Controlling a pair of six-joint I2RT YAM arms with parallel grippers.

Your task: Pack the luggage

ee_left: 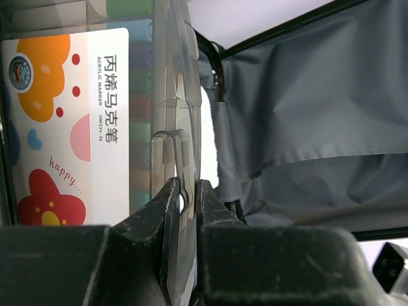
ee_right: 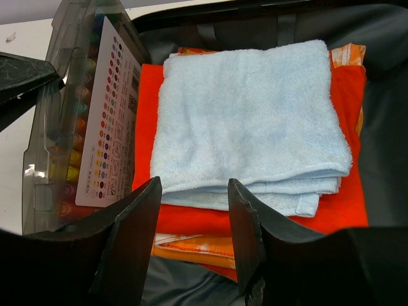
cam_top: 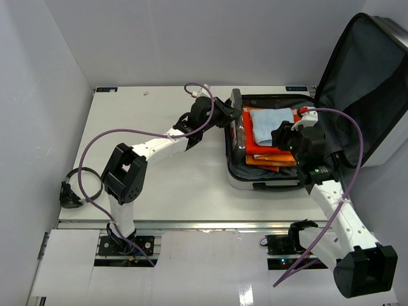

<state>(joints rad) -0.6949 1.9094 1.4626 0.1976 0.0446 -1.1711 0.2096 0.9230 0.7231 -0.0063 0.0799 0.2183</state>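
Top view: the luggage (cam_top: pixel 261 183) lies open. The left gripper (cam_top: pixel 224 116) holds the marker case (cam_top: pixel 236 127) on edge at the luggage's left wall. Lower the case straight down beside the folded stack before releasing.

Left wrist: the jaws are clamped on the case's clear tab. The label (ee_left: pixel 70 127) reads "ACRYLIC MARKER" and "happy...".

Right wrist: the right gripper (ee_right: pixel 194 191) has its jaws apart, above the towel (ee_right: pixel 255 115) inside the luggage.

Marker case (ee_right: pixel 48 146), left of the right gripper (ee_right: pixel 194 183): smoky clear plastic, glossy; printed paper colour chart (ee_right: pixel 111 121) inside.
Towel (ee_right: pixel 255 115), ahead of its fingers (ee_right: pixel 131 236): pale blue terry, nubby.
Garment (ee_right: pixel 344 210) beneath: orange cloth, smooth.
Luggage (ee_right: pixel 382 127) lining: dark grey fabric, matt.
Fingers: black plastic, matt, scuffed.
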